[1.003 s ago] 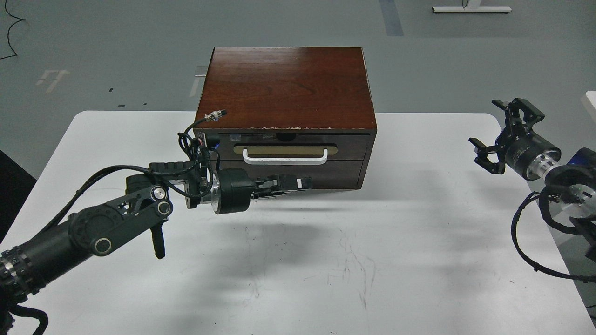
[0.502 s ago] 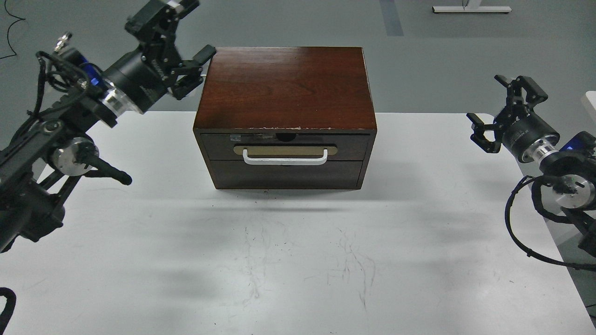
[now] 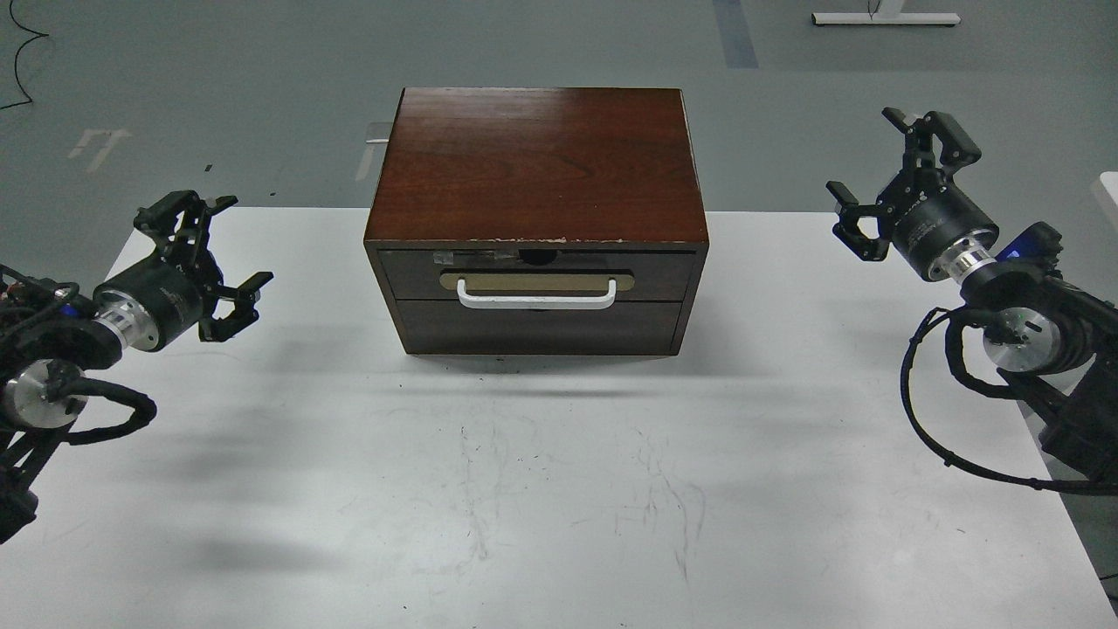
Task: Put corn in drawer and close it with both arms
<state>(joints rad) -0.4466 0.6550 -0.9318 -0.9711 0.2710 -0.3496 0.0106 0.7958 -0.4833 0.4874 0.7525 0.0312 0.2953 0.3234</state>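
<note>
The drawer (image 3: pixel 537 275) has a dark brown front with a white bar handle (image 3: pixel 535 300) on a tan oval plate, and it sits pushed in flush with its reddish-brown wooden cabinet (image 3: pixel 537 166) at the back middle of the white table (image 3: pixel 559 489). The corn is not in view. My left gripper (image 3: pixel 214 253) is open and empty, left of the cabinet above the table. My right gripper (image 3: pixel 882 175) is open and empty, right of the cabinet and raised above the table's far right corner.
A plain dark handleless panel (image 3: pixel 537 326) lies below the drawer. The table surface shows faint scratch marks in front of the cabinet. Grey floor lies beyond the table, with a white bar base (image 3: pixel 884 17) at the top right.
My left arm drew back from the cabinet front, swung up past its left top corner, then came down to the table's left side with fingers open. My right gripper rose and moved toward the cabinet.
</note>
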